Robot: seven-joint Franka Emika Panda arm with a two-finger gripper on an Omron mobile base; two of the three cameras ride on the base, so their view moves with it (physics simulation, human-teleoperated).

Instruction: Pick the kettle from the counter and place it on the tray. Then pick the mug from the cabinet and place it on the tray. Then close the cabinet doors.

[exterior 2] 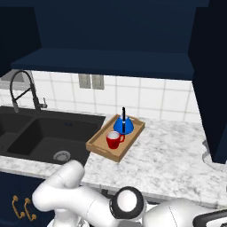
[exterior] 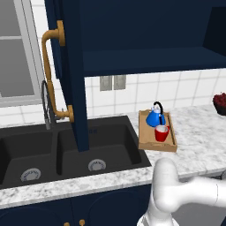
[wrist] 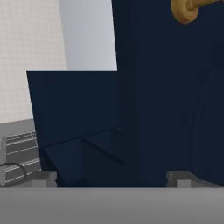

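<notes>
Speckled white-grey marble makes up the counter, and we take its black double sink as our landmark. Left of the sink a pale window fills the wall; behind it a dark coiled faucet arches up. Over the sink's middle hangs one of the cabinet doors, swung wide toward us, a tall matte navy slab carrying a long curved brass handle. We judge it stands open because the last step, closing the doors, is not yet done. Above and right of the sink the cabinet shows its bare navy shelf. Just right of the sink sits the tray, light wood with a low rim, one corner slightly overhanging the basin. On it stand the kettle, bright blue and rounded with a black arched handle, and the mug, glossy red and pale inside, just in front of it, close enough that we cannot tell whether they touch; both placements look done. In the hand view our gripper has its tips spread wide with nothing between them, facing a navy door panel, a brass handle end at the top.
</notes>
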